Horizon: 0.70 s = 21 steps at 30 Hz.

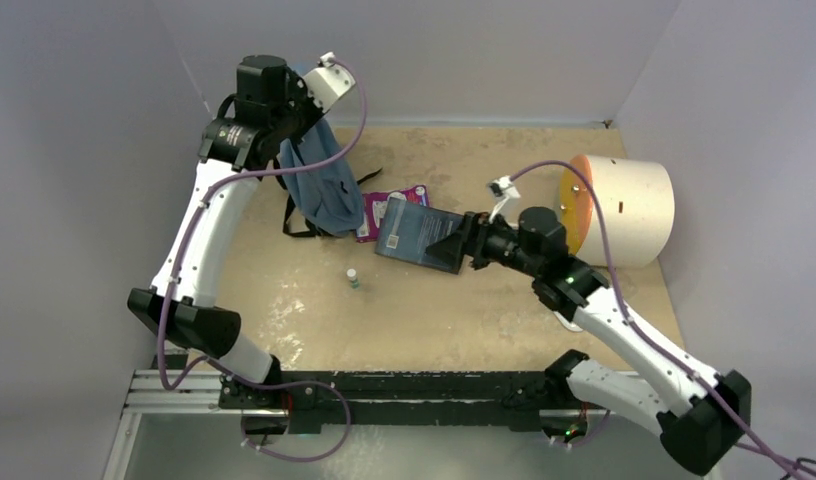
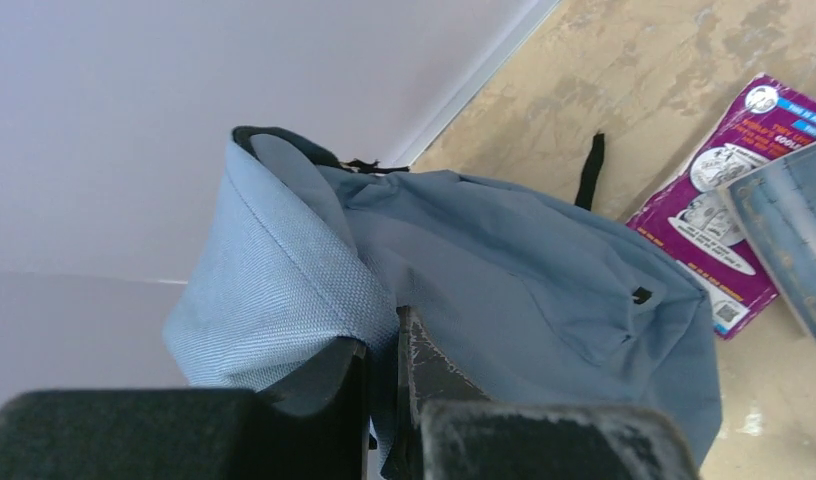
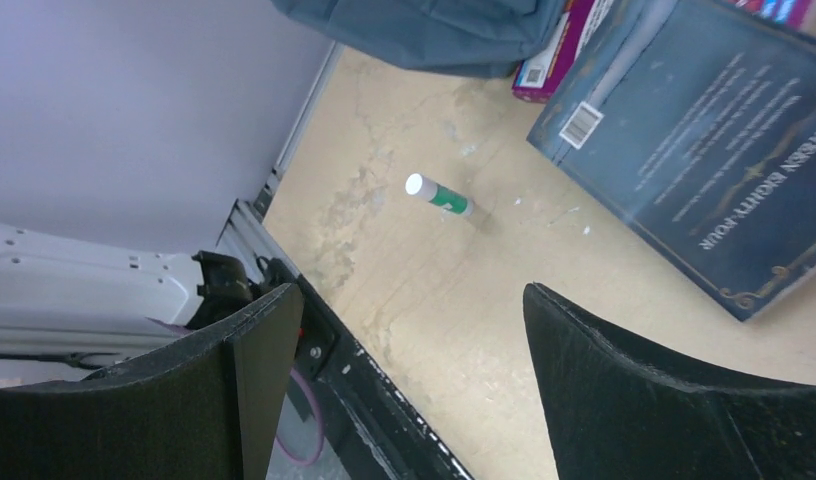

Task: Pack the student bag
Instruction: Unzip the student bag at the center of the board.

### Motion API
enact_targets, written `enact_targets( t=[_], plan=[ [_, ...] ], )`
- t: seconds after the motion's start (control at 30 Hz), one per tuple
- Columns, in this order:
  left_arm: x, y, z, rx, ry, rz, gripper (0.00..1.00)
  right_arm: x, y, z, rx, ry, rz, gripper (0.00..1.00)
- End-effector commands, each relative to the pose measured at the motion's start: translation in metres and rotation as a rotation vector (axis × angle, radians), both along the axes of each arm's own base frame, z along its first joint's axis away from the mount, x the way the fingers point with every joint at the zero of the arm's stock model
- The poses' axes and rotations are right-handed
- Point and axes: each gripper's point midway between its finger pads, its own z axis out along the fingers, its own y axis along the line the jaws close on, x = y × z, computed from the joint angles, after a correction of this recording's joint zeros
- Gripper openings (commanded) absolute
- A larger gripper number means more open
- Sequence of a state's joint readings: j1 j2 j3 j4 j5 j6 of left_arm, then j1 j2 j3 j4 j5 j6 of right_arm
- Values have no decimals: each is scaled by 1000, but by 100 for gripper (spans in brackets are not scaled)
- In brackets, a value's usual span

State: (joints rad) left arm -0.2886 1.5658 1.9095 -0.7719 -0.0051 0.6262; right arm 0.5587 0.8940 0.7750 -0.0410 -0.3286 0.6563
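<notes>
The student bag is at the far left of the table, near the back wall. It hangs from a fold of its upper fabric, with its lower end on or just above the tabletop beside a purple book. The left gripper has its jaws pressed nearly together on that fold, and this looks like the main risk. The pinch takes only a thin edge of soft cloth, so the bag's own weight, or a push from something going in, could pull the fabric free and drop the bag. The left wrist view shows no clear opening, so an item brought over might meet closed cloth and shove the bag aside. The dark blue book lies flat, partly over the purple one, and may slide rather than lift. The glue stick stands close by and could be knocked over. The left arm reaches high and far forward, its wrist tipped down over the bag. The right arm stretches low toward the table's centre, the right gripper spread wide and empty beside the blue book.
</notes>
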Motion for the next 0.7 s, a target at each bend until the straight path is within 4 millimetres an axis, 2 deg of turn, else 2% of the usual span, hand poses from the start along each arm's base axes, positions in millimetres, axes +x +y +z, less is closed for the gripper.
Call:
enact_targets(
  t=[0.0, 0.1, 0.17, 0.27, 0.53, 0.67],
  plan=[
    [-10, 9, 91, 61, -308, -31, 0, 15, 37, 28, 79, -72, -13, 83],
    [-23, 6, 114, 38, -382, -60, 0, 13, 64, 27, 76, -71, 18, 83],
    [-30, -1, 112, 51, -388, -102, 0, 10, 80, 27, 65, -70, 36, 83],
    [-33, 2, 102, 104, -393, -94, 0, 6, 97, 27, 59, -72, 54, 83],
    [-46, -3, 93, 63, -374, -126, 0, 1, 105, 20, 91, -74, 51, 84],
    [-60, -12, 66, -30, -286, -154, 0, 8, 102, 20, 111, -122, 8, 84]
  ],
)
